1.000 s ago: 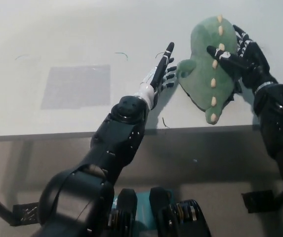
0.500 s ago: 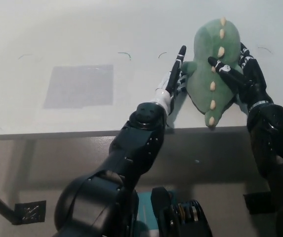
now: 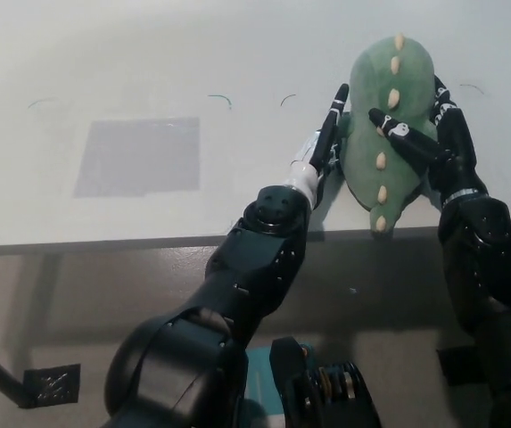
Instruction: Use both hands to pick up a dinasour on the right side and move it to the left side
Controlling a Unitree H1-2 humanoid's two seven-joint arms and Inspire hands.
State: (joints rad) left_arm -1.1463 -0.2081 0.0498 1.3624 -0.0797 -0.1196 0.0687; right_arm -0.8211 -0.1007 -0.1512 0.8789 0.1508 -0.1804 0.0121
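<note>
Where the near edge of the white table (image 3: 148,227) runs across the view, the inventory begins.

Item: dinosaur (image 3: 389,134), plush, green, with a single row of cream spikes down its back. It lies on the right part of the table, tail tip near the table's front edge, rounded head at the far end. It sits directly between the two hands, flanked on both sides.

Item: left hand (image 3: 326,147), at the toy's left flank. Fingers extended and held together, edge-on to the camera, pointing away from the robot; the side of the hand presses against the plush. It does not close around the toy. The palm side is turned toward the dinosaur and cannot be seen.

Item: right hand (image 3: 429,134), black, at the toy's right flank. Fingers spread; one lies across the top of the green back near the spikes, the others reach along the far right side. The toy's right edge is hidden behind this hand, so how far the fingers wrap under it cannot be told. Whether the toy is lifted clear of the surface is likewise unclear.

Item: grey square patch (image 3: 137,156), flat on the table, well to the left of the left hand.

Item: thin dark curved marks (image 3: 221,98) on the table, beyond the patch, too small to identify.
</note>
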